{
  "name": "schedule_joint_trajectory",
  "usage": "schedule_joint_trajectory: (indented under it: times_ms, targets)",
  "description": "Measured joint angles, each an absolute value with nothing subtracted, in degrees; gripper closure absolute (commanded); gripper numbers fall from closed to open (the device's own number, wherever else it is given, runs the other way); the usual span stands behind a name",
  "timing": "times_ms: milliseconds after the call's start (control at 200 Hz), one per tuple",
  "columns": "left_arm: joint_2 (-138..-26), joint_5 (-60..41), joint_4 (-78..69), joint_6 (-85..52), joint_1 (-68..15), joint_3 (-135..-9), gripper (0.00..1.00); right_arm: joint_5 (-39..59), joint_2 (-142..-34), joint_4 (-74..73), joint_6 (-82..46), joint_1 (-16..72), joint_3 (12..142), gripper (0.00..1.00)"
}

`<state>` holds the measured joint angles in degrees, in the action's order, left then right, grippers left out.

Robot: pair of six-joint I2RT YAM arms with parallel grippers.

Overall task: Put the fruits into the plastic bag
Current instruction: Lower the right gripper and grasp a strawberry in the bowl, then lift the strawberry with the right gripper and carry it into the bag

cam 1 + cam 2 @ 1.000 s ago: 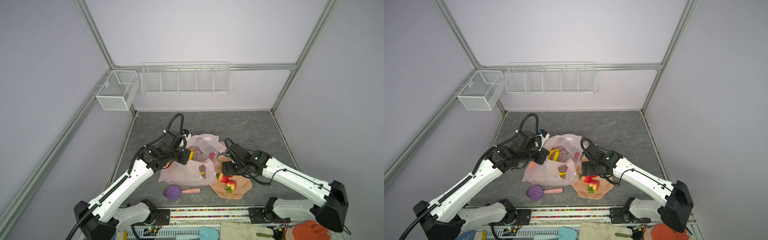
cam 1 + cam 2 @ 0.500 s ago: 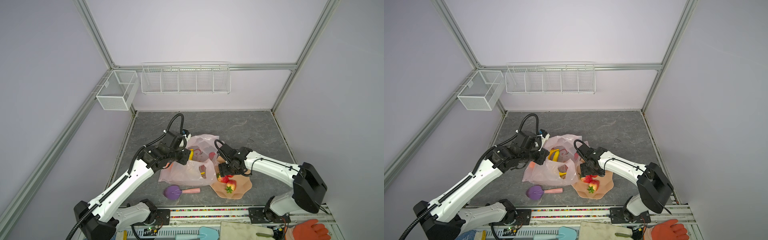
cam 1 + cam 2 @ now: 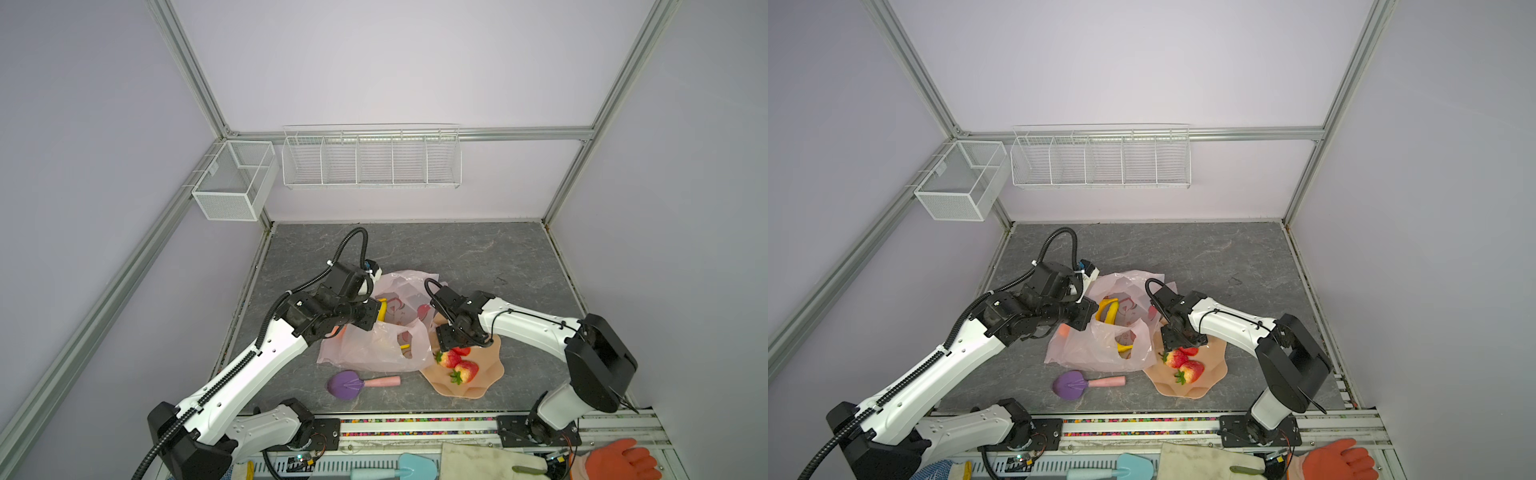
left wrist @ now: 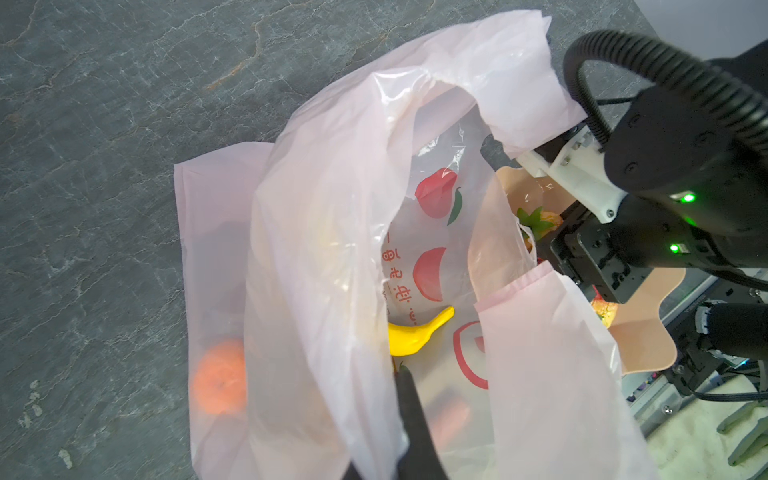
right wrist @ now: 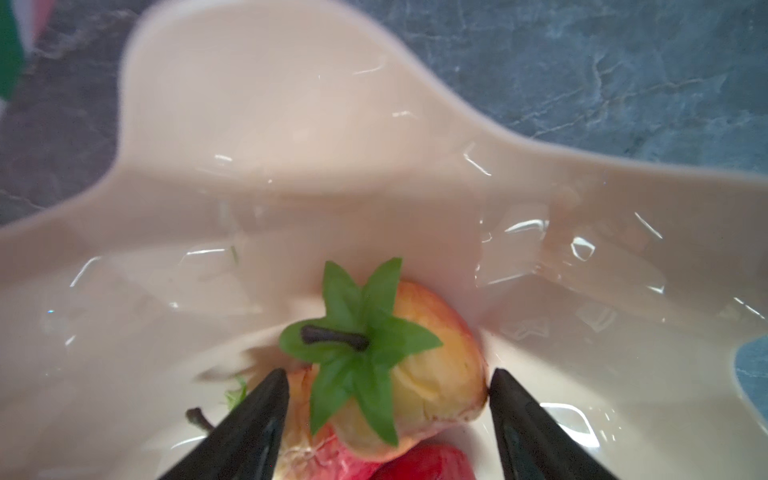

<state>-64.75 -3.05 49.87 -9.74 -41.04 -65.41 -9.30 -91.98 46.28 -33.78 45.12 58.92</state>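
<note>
your left tool (image 3: 371,318) is clamped on the bag (image 3: 370,349) rim, mid-frame in a top view. your right tool (image 5: 388,372) stands wide astride a strawberry (image 5: 432,353) in the bowl (image 3: 486,374).

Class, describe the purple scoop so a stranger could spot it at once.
On the grey tabletop, find the pale pink plastic bag near the middle. Just in front of it lies the scoop: the only purple thing, its pink handle pointing toward the peach bowl.

I've swung the right arm's black elbow (image 3: 598,361) in closer to the peach wavy-edged plastic bowl (image 3: 486,376). Right gripper (image 5: 388,372) sits lower over that bowl than a second ago, jaws narrower, now flanking a yellow-red toy strawberry with green leafy cap (image 5: 436,374).
</note>
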Motion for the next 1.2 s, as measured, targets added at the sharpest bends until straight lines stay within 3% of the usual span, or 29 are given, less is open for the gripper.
schedule_joint_trajectory:
  times_ms: [305, 775, 1200]
  targets:
    - [-64.75, -3.05, 50.02, -9.74, -41.04, -65.45, 1.00, -9.98, -93.47, 45.15, -33.36, 44.60, 58.92, 0.32]
    - [-64.73, -3.05, 50.02, -9.76, -41.04, -65.47, 1.00, -11.35, -92.14, 45.12, -32.97, 44.31, 58.92, 0.61]
    - [-64.75, -3.07, 50.00, -9.76, -41.04, -65.47, 1.00, -10.66, -76.53, 44.71, -31.62, 44.29, 58.85, 0.63]
